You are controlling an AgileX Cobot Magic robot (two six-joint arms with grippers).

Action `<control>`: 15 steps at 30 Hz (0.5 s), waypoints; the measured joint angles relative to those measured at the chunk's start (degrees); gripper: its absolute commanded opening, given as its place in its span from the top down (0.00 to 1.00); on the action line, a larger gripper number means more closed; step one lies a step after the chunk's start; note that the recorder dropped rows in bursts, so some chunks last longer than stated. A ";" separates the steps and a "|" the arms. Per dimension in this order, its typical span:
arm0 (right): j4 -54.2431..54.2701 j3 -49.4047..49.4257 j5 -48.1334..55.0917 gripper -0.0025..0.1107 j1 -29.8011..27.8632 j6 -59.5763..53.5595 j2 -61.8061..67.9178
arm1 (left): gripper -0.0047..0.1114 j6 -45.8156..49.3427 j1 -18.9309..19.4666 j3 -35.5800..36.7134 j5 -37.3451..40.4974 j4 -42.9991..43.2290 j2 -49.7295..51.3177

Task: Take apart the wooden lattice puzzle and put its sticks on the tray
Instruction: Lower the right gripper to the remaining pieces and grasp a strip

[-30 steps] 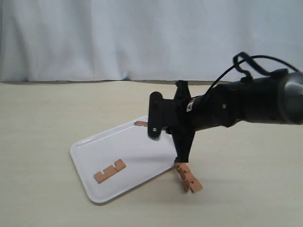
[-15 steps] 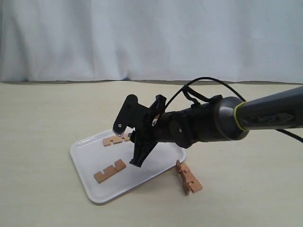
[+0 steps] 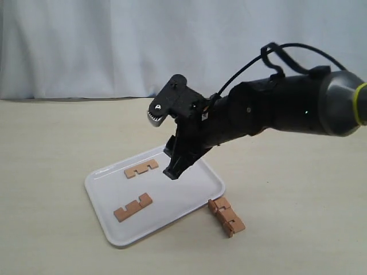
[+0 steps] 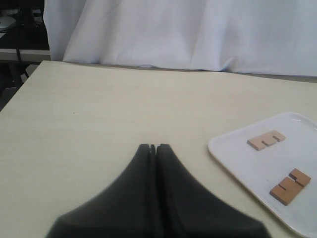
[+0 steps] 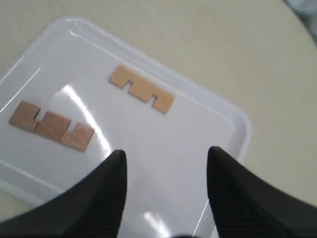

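The light was bright and soft all over, and shadows were faint. In the right wrist view, white glare shone on the tray. The right gripper and the left gripper looked dark and blurry up close in their own views.

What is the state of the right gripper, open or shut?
Open. In the right wrist view the right gripper has its fingers apart, with bare tray between them and nothing held.
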 measured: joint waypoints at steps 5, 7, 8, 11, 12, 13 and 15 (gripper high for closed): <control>-0.93 -0.67 15.04 0.56 -1.83 7.74 -0.14 | 0.96 0.00 0.00 0.00 0.00 0.00 0.00; -2.22 -0.44 19.60 0.56 -1.82 13.04 -0.14 | 0.96 0.00 0.00 0.00 0.00 0.00 0.00; -2.22 -0.12 20.11 0.56 -1.82 14.61 -0.14 | 0.96 0.00 0.00 0.00 0.00 0.00 0.00; -2.49 1.86 20.51 0.56 -1.82 18.30 -0.14 | 0.96 0.00 0.00 0.00 0.00 0.00 0.00; -2.62 3.49 20.50 0.56 -1.82 19.17 -0.14 | 0.96 0.00 0.00 0.00 0.00 0.00 0.00; -2.62 4.28 20.37 0.56 -1.82 19.38 -0.14 | 0.96 0.00 0.00 0.00 0.00 0.00 0.00; -2.62 5.78 19.68 0.56 -1.82 19.88 -0.14 | 0.96 0.00 0.00 0.00 0.00 0.00 0.00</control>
